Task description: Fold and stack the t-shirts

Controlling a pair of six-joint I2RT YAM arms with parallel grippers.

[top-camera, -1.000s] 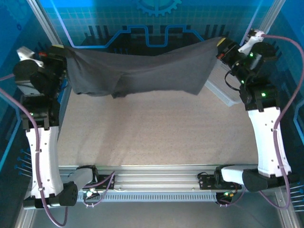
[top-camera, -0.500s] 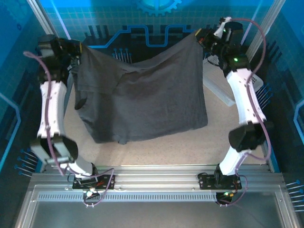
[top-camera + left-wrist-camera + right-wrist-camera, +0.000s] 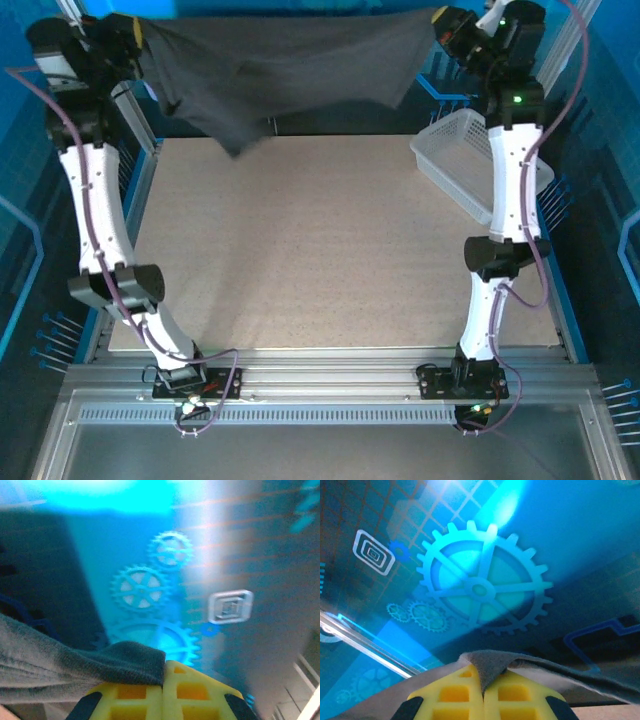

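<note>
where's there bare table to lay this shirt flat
Most of the table is bare: the whole stretch from the left edge across to the white basket, and from the near edge up under the hanging t-shirt. The far right corner is crowded by the basket and the right arm.

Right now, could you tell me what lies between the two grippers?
The t-shirt, stretched from the left gripper to the right gripper above the table, as the top view shows.

One dark grey t-shirt [image 3: 280, 70], one white mesh basket [image 3: 450, 150], two tools, left tool [image 3: 163, 672], right tool [image 3: 481, 680]
</note>
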